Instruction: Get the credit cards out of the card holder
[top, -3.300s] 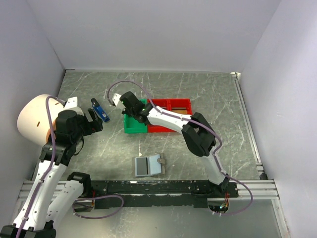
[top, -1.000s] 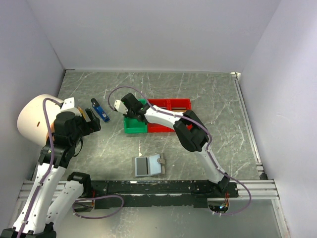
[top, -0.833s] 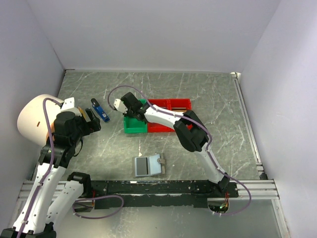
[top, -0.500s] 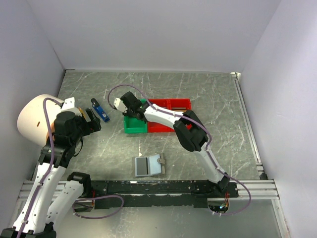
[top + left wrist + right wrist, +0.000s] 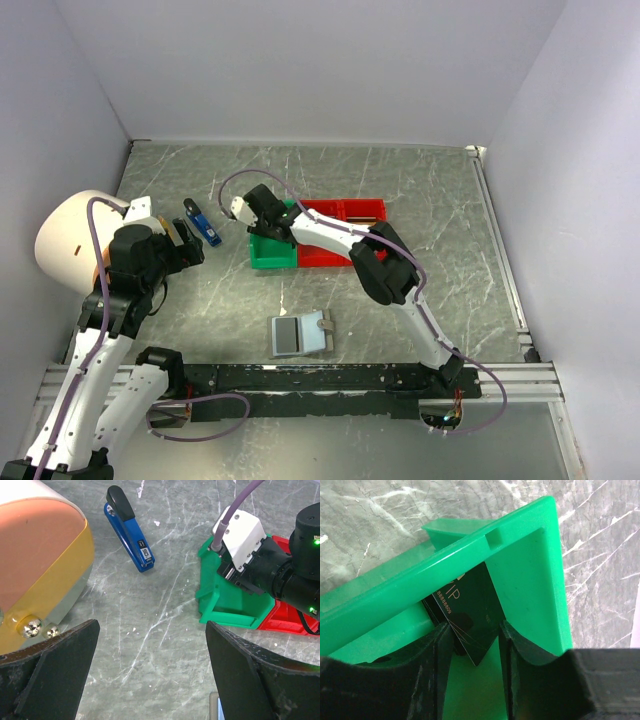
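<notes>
right gripper (image 5: 474,635) down in green tray (image 5: 535,575), black card (image 5: 470,610) between its part-spread fingers, can't tell if pinched or loose. left gripper (image 5: 151,640) wide open, holding nothing. card holder (image 5: 298,335) lies open on table (image 5: 420,180) near front edge, well apart from both

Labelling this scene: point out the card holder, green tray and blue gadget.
card holder (image 5: 288,337): top view, grey panel
green tray (image 5: 206,582): left wrist view, side wall
blue gadget (image 5: 132,534): left wrist view, blue body
</notes>
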You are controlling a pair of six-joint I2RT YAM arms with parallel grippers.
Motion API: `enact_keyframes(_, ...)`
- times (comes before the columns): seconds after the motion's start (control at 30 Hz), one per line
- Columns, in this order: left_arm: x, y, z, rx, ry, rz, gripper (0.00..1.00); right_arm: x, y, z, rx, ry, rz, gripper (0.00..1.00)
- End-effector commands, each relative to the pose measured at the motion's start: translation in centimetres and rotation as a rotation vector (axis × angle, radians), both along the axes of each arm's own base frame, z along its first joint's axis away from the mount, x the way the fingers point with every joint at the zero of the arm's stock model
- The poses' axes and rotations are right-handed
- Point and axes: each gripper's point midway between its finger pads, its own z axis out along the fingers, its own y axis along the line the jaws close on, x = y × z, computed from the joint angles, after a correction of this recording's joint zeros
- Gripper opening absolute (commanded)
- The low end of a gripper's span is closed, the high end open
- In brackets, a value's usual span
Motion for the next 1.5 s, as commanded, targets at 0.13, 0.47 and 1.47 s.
enact_keyframes(0.13,0.2,-0.3,0.5,-0.004,-0.015,-0.020,1.00,0.4,0.2,2.1,0.048,-0.014,-0.015,0.42)
enact_keyframes(0.47,0.2,-0.3,0.6,-0.005,-0.018,-0.023,0.99,0.2,0.0,1.8,0.050,0.022,-0.013,0.47)
enact_keyframes(1.47,0.3,-0.8,0.4,-0.010,-0.016,-0.051,1.00,-1.0,1.1,8.8,0.300,0.041,-0.059,0.50)
